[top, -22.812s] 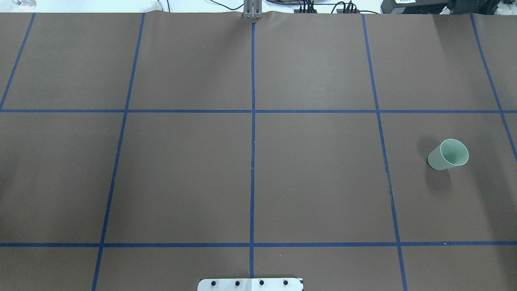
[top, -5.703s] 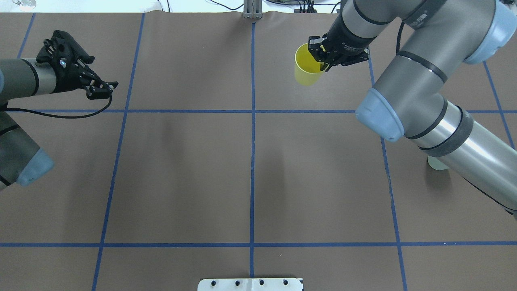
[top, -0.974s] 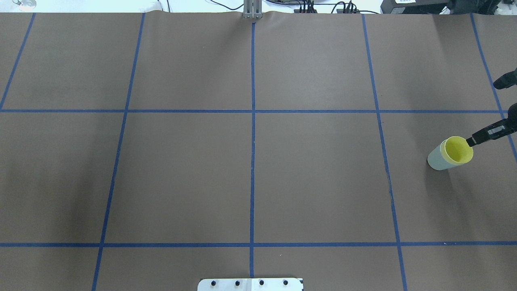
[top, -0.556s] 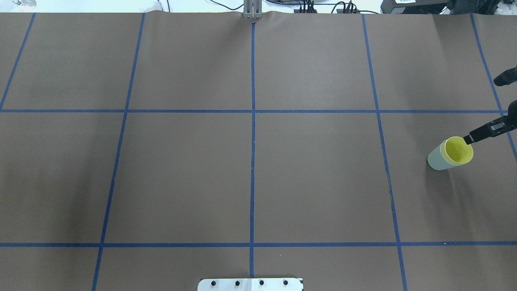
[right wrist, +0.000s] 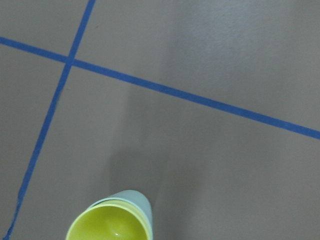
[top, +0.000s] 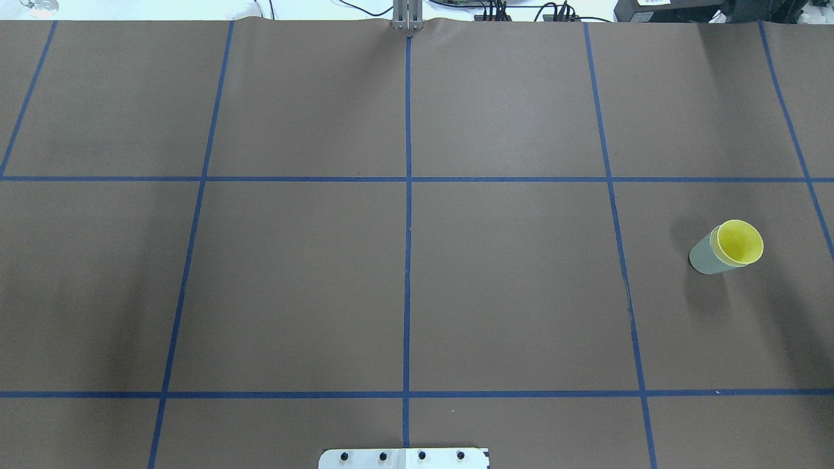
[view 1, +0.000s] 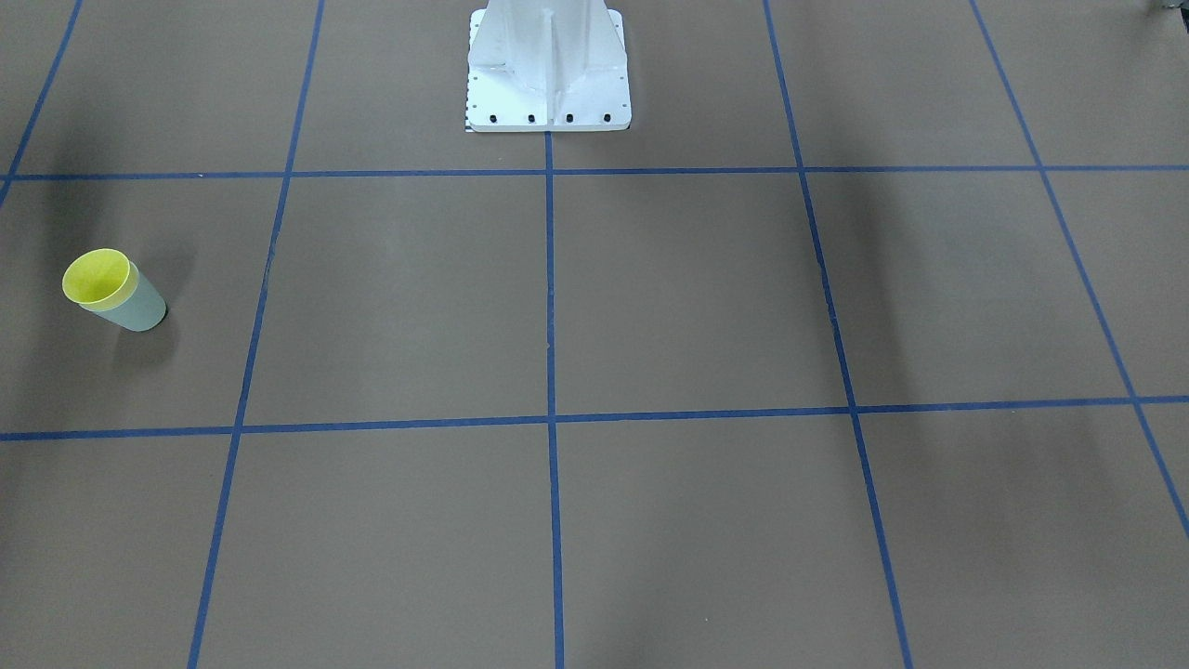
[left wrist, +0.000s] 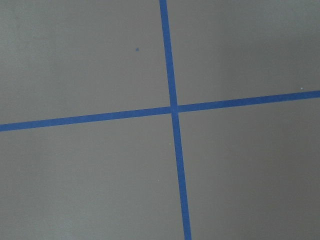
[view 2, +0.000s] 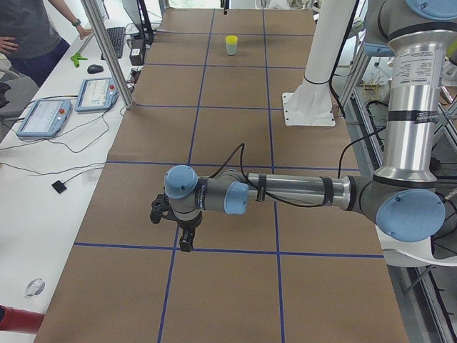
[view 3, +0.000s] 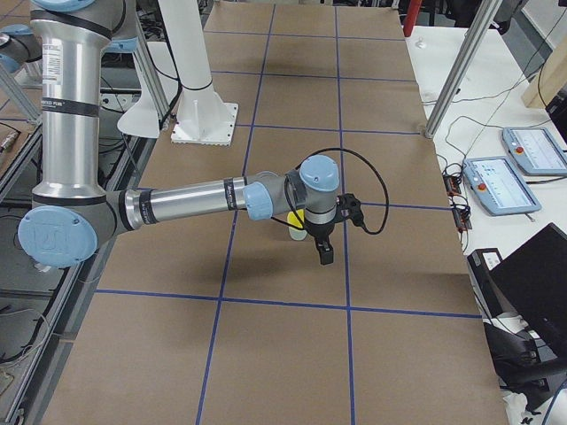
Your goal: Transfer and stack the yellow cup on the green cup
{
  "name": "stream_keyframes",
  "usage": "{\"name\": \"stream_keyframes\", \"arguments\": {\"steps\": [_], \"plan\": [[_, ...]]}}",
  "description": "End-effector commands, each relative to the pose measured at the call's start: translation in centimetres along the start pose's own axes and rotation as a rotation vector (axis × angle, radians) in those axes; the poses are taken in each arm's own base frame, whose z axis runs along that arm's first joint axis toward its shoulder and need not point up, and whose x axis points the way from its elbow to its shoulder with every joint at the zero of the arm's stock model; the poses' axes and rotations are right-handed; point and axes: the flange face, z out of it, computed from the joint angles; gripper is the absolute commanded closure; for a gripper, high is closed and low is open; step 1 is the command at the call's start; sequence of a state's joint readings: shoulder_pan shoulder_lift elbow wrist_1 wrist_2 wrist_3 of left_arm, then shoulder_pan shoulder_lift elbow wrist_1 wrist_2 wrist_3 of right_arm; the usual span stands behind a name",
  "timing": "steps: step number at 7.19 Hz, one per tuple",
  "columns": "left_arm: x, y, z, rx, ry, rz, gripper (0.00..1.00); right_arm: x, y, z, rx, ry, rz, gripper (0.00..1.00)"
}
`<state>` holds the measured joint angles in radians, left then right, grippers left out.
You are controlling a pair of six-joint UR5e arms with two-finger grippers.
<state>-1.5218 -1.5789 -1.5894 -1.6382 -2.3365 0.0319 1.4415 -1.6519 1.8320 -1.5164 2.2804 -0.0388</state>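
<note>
Both arms reach out level over the table, wrists bent so that the left gripper and the right gripper point down. Whether either one is released or clenched cannot be told. Matte brown paper gridded with blue tape covers the table. The yellow cup, smooth tapered plastic, sits upright, nested in the green cup, its rim standing proud. The stack stands on the robot's right side, near the right gripper and apart from it.
</note>
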Motion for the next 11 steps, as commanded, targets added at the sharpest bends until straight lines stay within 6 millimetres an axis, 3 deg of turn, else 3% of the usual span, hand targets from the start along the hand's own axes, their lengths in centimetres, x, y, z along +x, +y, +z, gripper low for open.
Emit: {"name": "stream_keyframes", "arguments": {"steps": [1, 2, 4, 11], "plan": [[-3.8, 1.9, -4.0, -0.038, -0.01, -0.028, 0.0, 5.3, 2.7, -2.5, -0.022, 0.028, 0.072, 0.01], [-3.7, 2.8, -5.3, -0.037, -0.009, -0.035, 0.0, 6.7, 4.3, -2.0, -0.036, 0.027, 0.113, 0.0], [-4.1, 2.9, -5.1, -0.044, -0.028, -0.047, 0.0, 8.0, 5.3, -0.5, -0.063, 0.035, 0.136, 0.0], [-3.5, 2.2, -5.9, 0.026, -0.04, 0.022, 0.0, 8.2, 5.2, -0.2, -0.066, 0.03, 0.139, 0.0]]}}
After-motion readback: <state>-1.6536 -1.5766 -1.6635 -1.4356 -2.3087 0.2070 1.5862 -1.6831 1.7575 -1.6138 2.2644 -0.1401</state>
